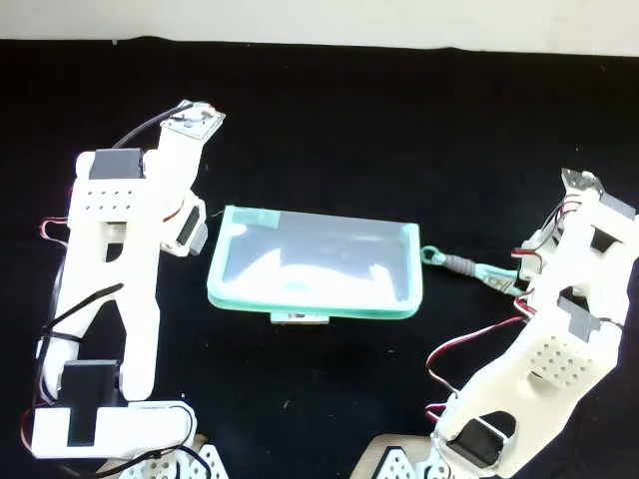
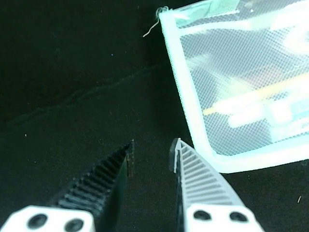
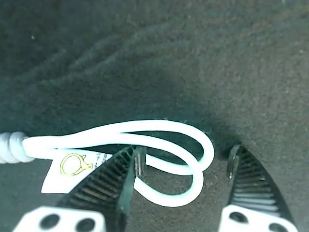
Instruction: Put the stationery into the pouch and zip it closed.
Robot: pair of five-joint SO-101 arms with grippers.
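Stationery (image 2: pixel 251 99) sits inside the pouch (image 1: pixel 315 264), zip apparently drawn right (likely done). Right gripper (image 3: pixel 186 151) gapes around the pull cord (image 3: pixel 145 125); left gripper (image 2: pixel 154 144) parted, both empty.

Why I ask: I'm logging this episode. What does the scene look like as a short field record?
surface: black cloth
pouch: mesh, lying flat between the arms
stationery: inside, visible through the mesh
cord loop: trails from the pouch end toward the right arm
left end effector: open, near a pouch corner
right end effector: open, fingers either side of the cord loop
zip: cannot tell
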